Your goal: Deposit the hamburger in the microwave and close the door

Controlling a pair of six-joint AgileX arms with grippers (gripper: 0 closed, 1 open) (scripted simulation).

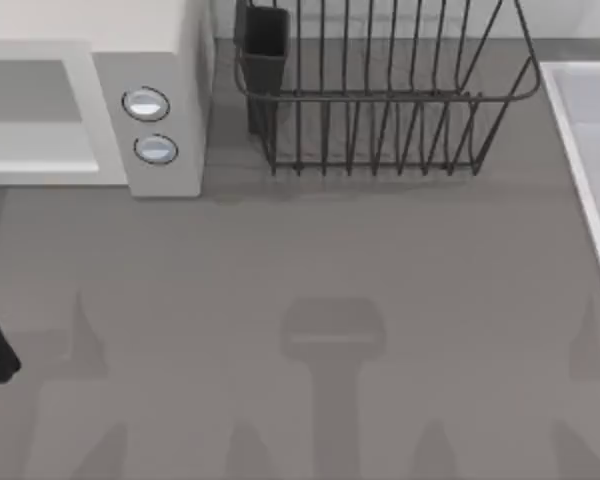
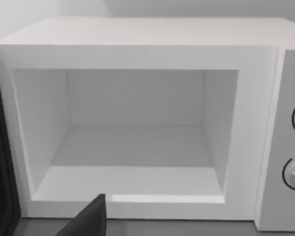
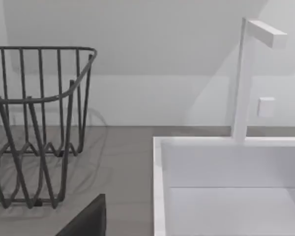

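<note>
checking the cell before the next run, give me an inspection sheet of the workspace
surface: grey table, bare in the middle, only shadows on it
job's things: microwave at the table's far left, opening uncovered, nothing inside; dark panel beside the opening, possibly the door swung open
clutter: dark wire dish rack at the back, right of the microwave
grippers: left gripper just in front of the microwave's opening; right gripper near the gap between dish rack and sink
cables: nothing seen
surroundings: white sink with a tap at the table's right, plain wall behind
</note>
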